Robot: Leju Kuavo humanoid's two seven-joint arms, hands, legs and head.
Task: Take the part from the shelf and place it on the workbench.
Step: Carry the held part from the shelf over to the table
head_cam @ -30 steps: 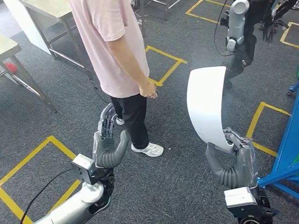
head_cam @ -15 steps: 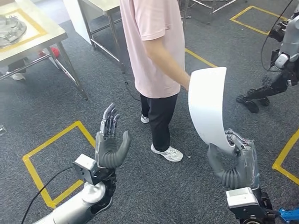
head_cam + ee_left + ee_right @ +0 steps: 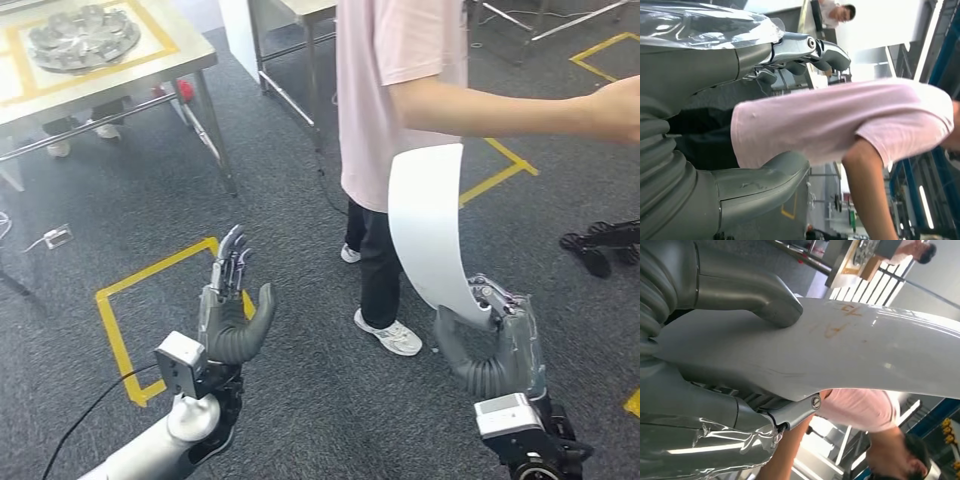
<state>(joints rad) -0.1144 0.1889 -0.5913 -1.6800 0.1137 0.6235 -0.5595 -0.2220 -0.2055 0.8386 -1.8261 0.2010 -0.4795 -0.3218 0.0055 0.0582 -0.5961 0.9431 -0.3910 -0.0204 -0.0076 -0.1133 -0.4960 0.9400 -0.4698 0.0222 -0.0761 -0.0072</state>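
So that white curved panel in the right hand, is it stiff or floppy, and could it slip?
Likely stiff: the panel stands upright above the right hand, keeping its curve. Probably light, since one hand holds it by its lower edge. Its glossy surface might slip.

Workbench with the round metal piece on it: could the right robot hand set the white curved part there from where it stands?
Probably not yet. The right robot hand grips the white curved part over the carpet, while the workbench stands far off to the left, and a person stands close ahead.
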